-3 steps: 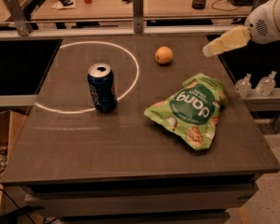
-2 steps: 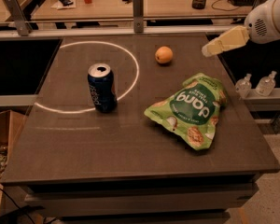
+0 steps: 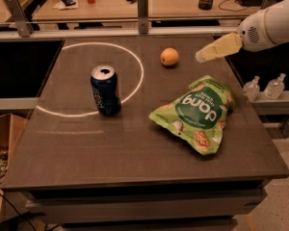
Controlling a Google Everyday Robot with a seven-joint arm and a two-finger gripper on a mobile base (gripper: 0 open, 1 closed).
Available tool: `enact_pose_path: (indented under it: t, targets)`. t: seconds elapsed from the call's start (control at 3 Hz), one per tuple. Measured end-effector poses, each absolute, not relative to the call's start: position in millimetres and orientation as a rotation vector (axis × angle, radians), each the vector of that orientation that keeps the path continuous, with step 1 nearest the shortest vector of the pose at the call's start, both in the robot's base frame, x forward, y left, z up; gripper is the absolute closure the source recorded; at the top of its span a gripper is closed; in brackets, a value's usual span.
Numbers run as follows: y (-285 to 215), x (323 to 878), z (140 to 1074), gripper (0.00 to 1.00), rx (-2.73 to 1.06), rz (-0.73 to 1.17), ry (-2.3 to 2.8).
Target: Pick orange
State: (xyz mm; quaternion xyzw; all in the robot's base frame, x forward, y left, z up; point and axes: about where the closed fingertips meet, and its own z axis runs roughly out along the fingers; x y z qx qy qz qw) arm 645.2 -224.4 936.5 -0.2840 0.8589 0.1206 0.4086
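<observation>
Hovering above the surface (image 3: 135, 148), the pincer (image 3: 204, 55) points toward the orange (image 3: 169, 57), which rests near, straight ahead of its tip, untouched; whether it is open or closed cannot be told.

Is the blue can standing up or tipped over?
Standing up: the blue can has its round top facing up. The gripper hovers right of the orange.
</observation>
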Motion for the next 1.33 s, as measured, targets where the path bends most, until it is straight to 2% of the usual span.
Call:
enact_pose_path:
  t: [0.67,1.33]
  targets:
    - [-165.9,665.1,896.1,0.00,-0.945,0.462,2.093]
    - [-130.8,706.2,870.6,0.00,-1.030,0.471,2.001]
